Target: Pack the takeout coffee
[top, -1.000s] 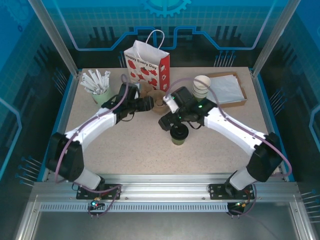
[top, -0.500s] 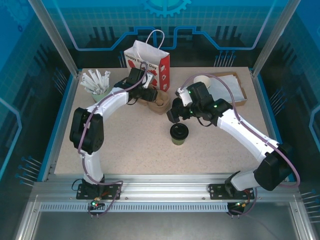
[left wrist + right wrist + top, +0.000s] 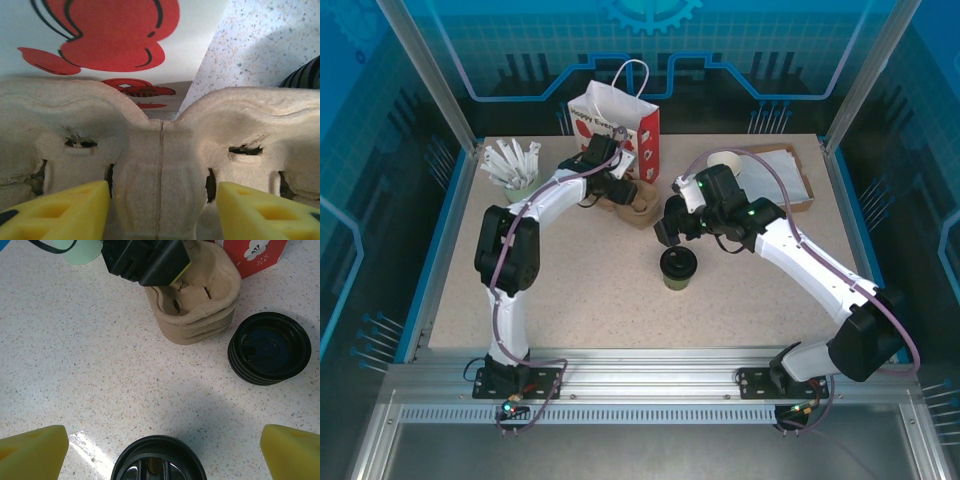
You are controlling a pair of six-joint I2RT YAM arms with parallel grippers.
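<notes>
The takeout coffee (image 3: pixel 678 268), an olive-green cup with a black lid, stands alone mid-table; its lid (image 3: pixel 159 461) sits at the bottom of the right wrist view. My right gripper (image 3: pixel 667 232) hangs just behind and above it, open wide, its yellow fingers (image 3: pixel 32 452) far apart with nothing between them. My left gripper (image 3: pixel 618 190) is down at the stack of pulp cup carriers (image 3: pixel 640 207) in front of the paper bag (image 3: pixel 615 130). In the left wrist view its fingers (image 3: pixel 60 210) straddle the carrier's middle ridge (image 3: pixel 161 170), with a narrow gap on each side.
A squat stack of black lids (image 3: pixel 270 347) lies right of the carriers (image 3: pixel 195 305). A green cup of white packets (image 3: pixel 518 172) stands at the back left. Unlidded cups (image 3: pixel 724 162) and a napkin tray (image 3: pixel 782 178) sit at the back right.
My right gripper rose off the coffee and drew back. My left arm reached down at the carriers, and its fingers have narrowed around the ridge.
</notes>
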